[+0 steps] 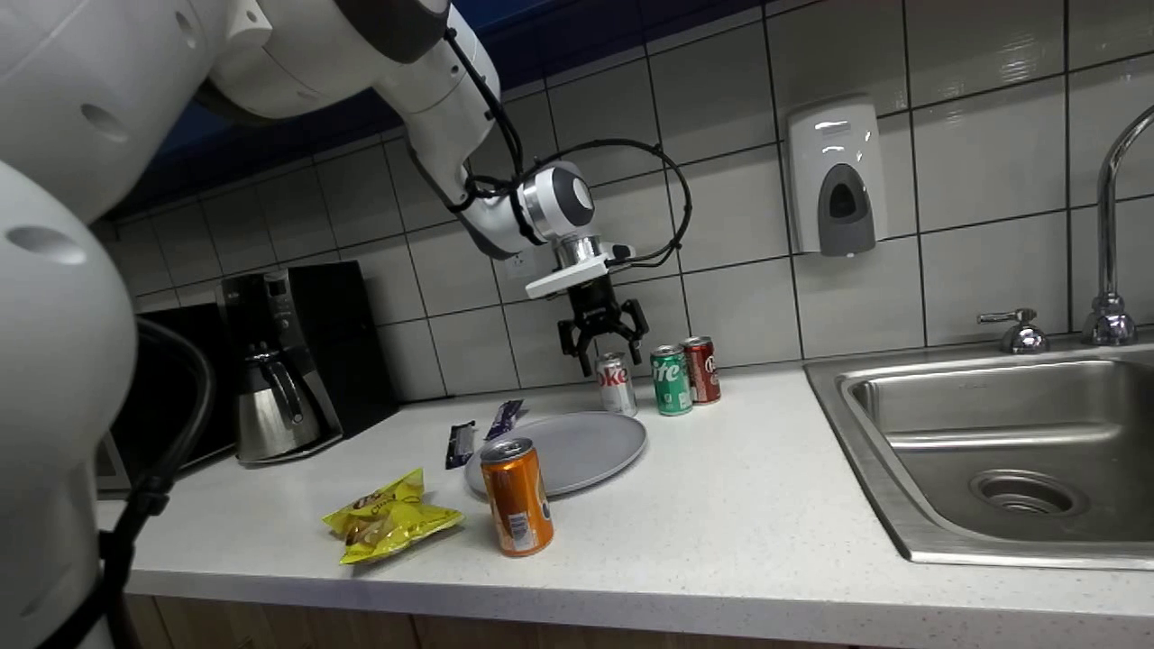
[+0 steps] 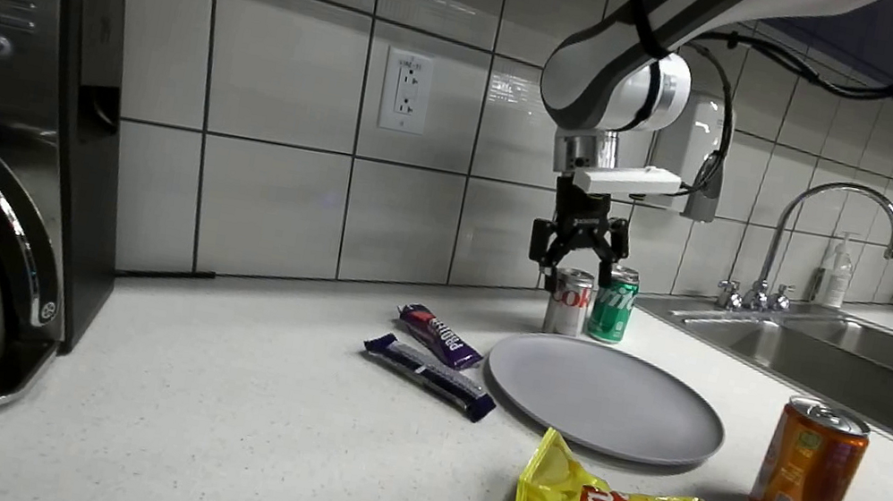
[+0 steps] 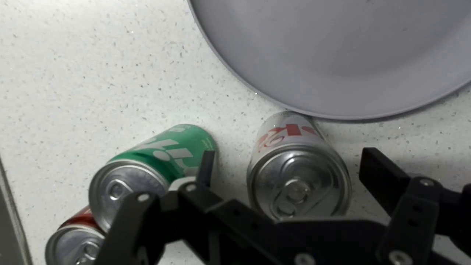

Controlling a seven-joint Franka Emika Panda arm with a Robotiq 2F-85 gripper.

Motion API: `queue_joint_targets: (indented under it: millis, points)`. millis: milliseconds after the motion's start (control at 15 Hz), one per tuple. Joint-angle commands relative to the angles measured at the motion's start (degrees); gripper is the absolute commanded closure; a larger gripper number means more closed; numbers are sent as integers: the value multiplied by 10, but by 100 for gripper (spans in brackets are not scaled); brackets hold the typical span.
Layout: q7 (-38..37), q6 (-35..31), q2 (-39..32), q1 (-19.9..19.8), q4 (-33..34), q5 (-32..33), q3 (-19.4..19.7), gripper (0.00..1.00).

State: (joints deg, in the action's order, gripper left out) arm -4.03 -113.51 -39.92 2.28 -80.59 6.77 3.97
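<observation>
nearest the wrist camera, the gripper has its jaws parted wide. from the silver can, the gray plate curves close at 1 o'clock, the green can crowds 9 o'clock, and white counter stretches off toward 10 o'clock. seen from the wrist, the silver can shows between the fingers, gaps on both sides; it stands upright, red-lettered, pull-tab up.

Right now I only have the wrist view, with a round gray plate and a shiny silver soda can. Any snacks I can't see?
Observer: Yes, a crinkly yellow plastic chip bag lies on the white speckled counter.
Operator: Yum! Am I missing any cans too?
Observer: Yes, an orange metal can stands near the round gray plate.
Operator: And what's behind the silver soda can?
Observer: A pale tiled wall, in both exterior views.
</observation>
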Motion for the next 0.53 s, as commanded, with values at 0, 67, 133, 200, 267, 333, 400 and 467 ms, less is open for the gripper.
queue_joint_targets:
  millis: [0, 67, 133, 200, 267, 333, 400, 467]
  points:
    - [17, 14, -20, -8, 39, 0, -8, 25]
    - [17, 13, -21, -8, 41, 0, -8, 26]
    - [17, 13, -23, -8, 44, 0, -8, 35]
    - [16, 13, -24, -8, 46, 0, -8, 42]
    - [15, 13, -25, -7, 46, -1, -8, 51]
    - [15, 13, -26, -7, 47, -1, -9, 58]
    - [15, 13, -26, -7, 48, -1, -9, 61]
    - [15, 13, -26, -7, 48, -2, -10, 61]
